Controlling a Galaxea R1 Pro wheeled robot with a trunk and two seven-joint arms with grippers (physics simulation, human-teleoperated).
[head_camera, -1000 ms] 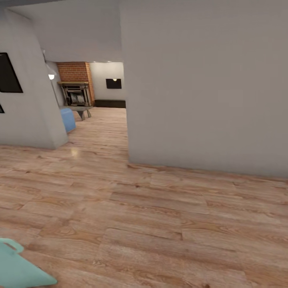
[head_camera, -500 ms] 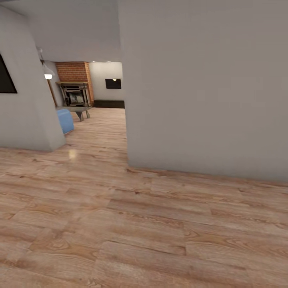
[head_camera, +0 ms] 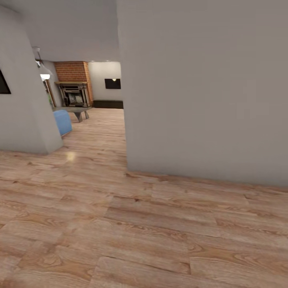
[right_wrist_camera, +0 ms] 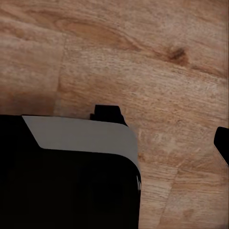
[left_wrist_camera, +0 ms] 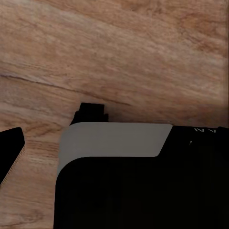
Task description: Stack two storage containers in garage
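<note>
The two storage containers are out of view, and so is the garage. The living room lies ahead at the far left, past a gap between two walls, with its red-brick fireplace and a blue sofa corner. In both wrist views a black and grey body part hangs over the wood-plank floor. A black tip pokes in at one edge of the left wrist view, and another black tip does so in the right wrist view. How the jaws stand cannot be told.
A large pale grey wall stands close ahead on the right, its corner near mid-picture. Another grey wall stands at the left. Between them a passage of plank floor leads to a low table and a lamp.
The whole head view has shifted: the walls are nearer and the left wall has slid leftward. The pale teal thing at the bottom left corner has dropped out of the picture.
</note>
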